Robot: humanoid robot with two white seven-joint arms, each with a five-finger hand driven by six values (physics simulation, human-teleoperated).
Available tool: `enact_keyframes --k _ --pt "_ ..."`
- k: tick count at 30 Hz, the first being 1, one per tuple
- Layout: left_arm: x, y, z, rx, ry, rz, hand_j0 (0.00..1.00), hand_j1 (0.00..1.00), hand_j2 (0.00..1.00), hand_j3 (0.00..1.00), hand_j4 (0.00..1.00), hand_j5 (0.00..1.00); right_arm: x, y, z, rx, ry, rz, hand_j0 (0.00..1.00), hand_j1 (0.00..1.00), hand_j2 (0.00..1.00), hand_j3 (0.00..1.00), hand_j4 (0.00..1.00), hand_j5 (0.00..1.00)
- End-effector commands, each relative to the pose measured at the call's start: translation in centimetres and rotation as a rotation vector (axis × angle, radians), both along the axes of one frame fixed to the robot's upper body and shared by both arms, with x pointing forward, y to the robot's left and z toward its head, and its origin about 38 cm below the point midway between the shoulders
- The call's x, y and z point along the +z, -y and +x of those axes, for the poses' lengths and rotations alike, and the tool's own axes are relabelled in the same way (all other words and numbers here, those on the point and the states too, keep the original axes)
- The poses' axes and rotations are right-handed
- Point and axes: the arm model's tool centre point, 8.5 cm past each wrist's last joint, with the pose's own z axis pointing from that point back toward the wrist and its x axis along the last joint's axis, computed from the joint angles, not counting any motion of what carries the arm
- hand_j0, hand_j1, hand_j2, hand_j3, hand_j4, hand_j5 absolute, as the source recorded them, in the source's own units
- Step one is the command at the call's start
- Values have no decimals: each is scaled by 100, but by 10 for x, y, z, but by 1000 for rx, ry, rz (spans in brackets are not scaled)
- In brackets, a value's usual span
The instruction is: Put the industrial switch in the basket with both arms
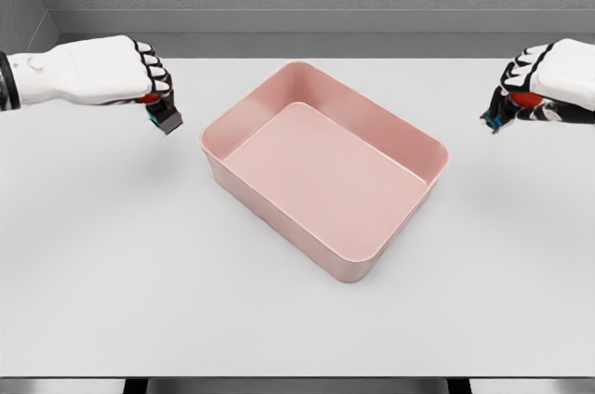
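A pink rectangular basket [423, 138] sits in the middle of the white table, turned at an angle, with nothing inside it. My left hand [153, 87] hovers to the basket's upper left, its fingers curled around a small dark industrial switch [165, 116] with a red button and a blue edge. My right hand [521, 87] hangs at the far right, level with the basket's back corner, shut on a second switch [502, 113] of the same kind. Both switches are mostly hidden by the fingers.
The white table [112, 255] stretches wide around the basket, and its front edge runs along the bottom of the view. A grey wall stands behind the table's far edge.
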Motion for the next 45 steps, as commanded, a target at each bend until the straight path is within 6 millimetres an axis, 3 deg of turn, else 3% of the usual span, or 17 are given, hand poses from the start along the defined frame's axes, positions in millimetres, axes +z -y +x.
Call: enact_keyframes --k 1,4,5,13,15,27,30,34,36,38,45 --pt "2 10 1 -24 6 -33 51 51 51 51 51 51 -6 -10 3 21 -7 45 46 46 46 46 46 46" --pt "6 21 4 -48 17 -42 51 51 51 51 51 51 -8 -21 6 48 -14 46 46 46 46 46 46 46" --pt "8 23 4 -53 21 -45 51 51 51 51 51 51 -11 -36 10 85 -17 60 46 46 46 46 46 46" --pt "17 41 7 -94 47 -71 51 51 51 51 51 51 -11 -62 16 144 -6 102 46 46 46 46 46 46" --pt "18 44 8 -102 49 -74 51 51 51 51 51 51 -14 -77 19 180 -13 115 46 46 46 46 46 46" --pt "15 83 7 -186 42 -101 51 51 51 51 51 51 -19 -134 24 316 -28 149 48 48 48 48 48 48" --pt "14 93 7 -205 38 -106 51 51 51 51 51 51 -32 -148 23 348 -61 149 48 48 48 48 48 48" --pt "14 99 7 -219 39 -110 51 51 51 51 51 51 -40 -151 21 354 -82 139 50 50 50 50 50 50" --pt "14 102 7 -225 38 -112 51 51 51 51 51 51 -41 -151 21 353 -85 140 66 66 66 66 66 66" --pt "12 108 7 -237 35 -115 51 51 51 51 51 51 -41 -150 21 352 -84 142 74 74 74 74 74 74" --pt "12 114 6 -248 33 -119 51 51 51 51 51 51 -43 -152 21 354 -88 141 78 78 78 78 78 78"
